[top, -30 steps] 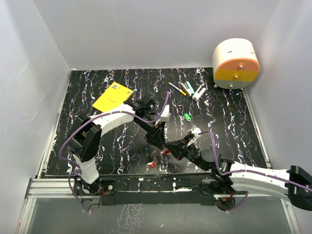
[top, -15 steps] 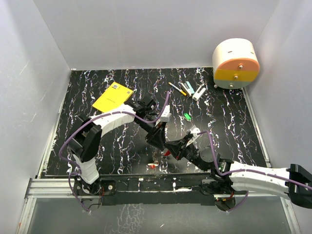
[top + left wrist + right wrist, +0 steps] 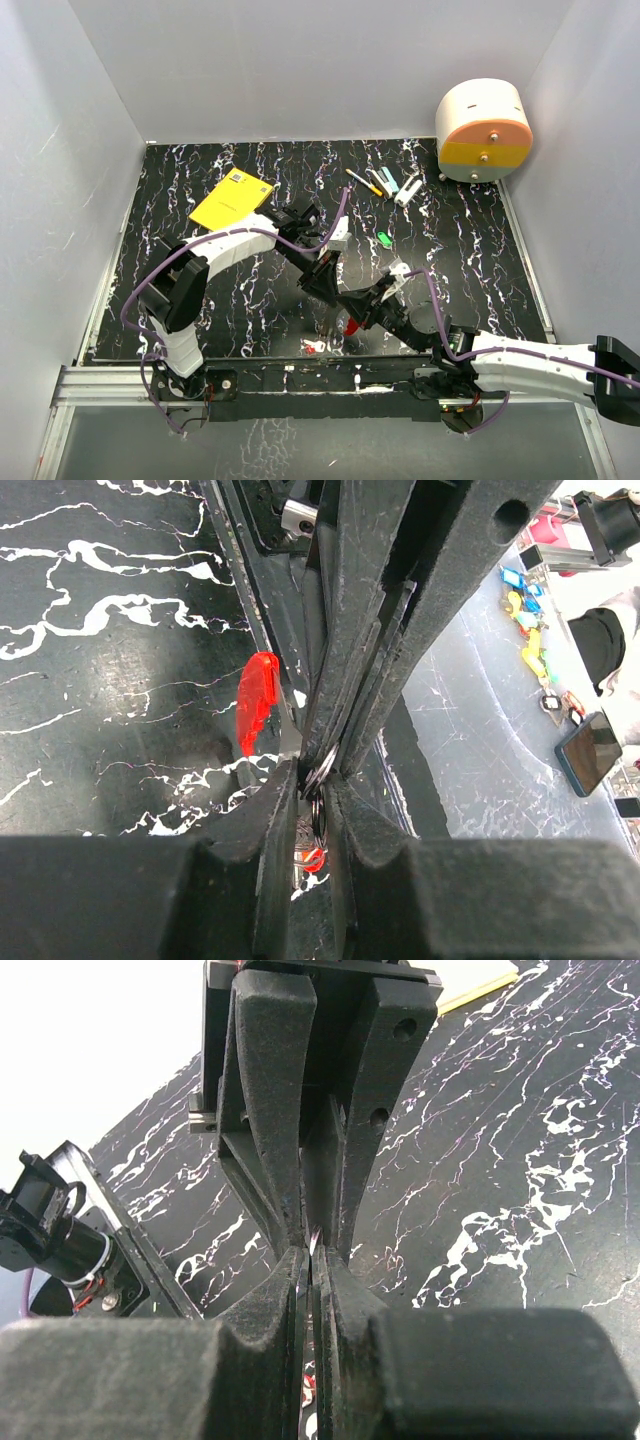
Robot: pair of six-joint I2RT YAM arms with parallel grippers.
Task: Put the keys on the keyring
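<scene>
The two grippers meet tip to tip over the front middle of the black marbled table (image 3: 200, 300). My left gripper (image 3: 325, 288) (image 3: 318, 780) has its jaws drawn in on the thin wire keyring (image 3: 320, 805). My right gripper (image 3: 352, 308) (image 3: 312, 1255) is shut on the same keyring from the other side; only a silver sliver (image 3: 314, 1243) shows at its tips. A red-headed key (image 3: 257, 702) (image 3: 352, 327) hangs beside the right fingers (image 3: 370, 680). A second small red piece (image 3: 312, 347) (image 3: 312, 858) lies on the table below.
A yellow notebook (image 3: 232, 197) lies at the back left. Pens and markers (image 3: 385, 182) lie at the back right, with a small green piece (image 3: 384, 238) nearer. A white and orange round device (image 3: 484, 130) fills the far right corner. White walls enclose the table.
The left jaws have narrowed around the keyring. The right gripper has stayed in place, and the hanging red key now sits lower in the top view.
</scene>
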